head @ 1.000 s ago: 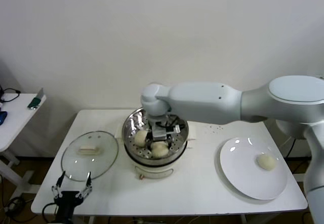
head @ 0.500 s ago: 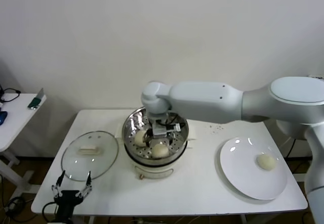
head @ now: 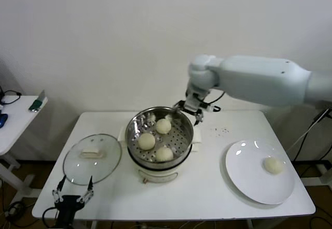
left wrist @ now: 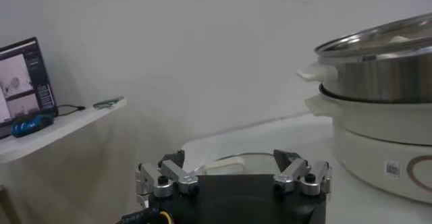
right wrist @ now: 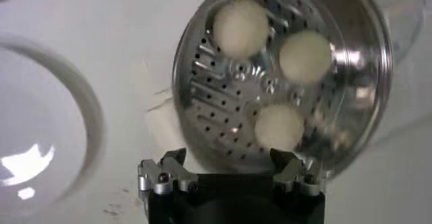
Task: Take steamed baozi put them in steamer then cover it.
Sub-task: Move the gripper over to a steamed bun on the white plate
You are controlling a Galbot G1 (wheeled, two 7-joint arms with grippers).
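Left gripper (head: 72, 194), lower left, sits wide open and empty by the glass cover (head: 92, 158). 3 baozi (head: 146, 141) are in the steamer (head: 136, 127) at center. Right gripper (head: 190, 110) above its rim is spread, empty. Last baozi (head: 273, 165) on the plate (head: 244, 180), lower right: soft, light, so pinch its sides gently.

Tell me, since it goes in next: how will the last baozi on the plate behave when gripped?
The last baozi looks soft and doughy, so it probably dents under pressure. Being round and smooth, it may roll across the glossy plate if nudged. It likely weighs little.
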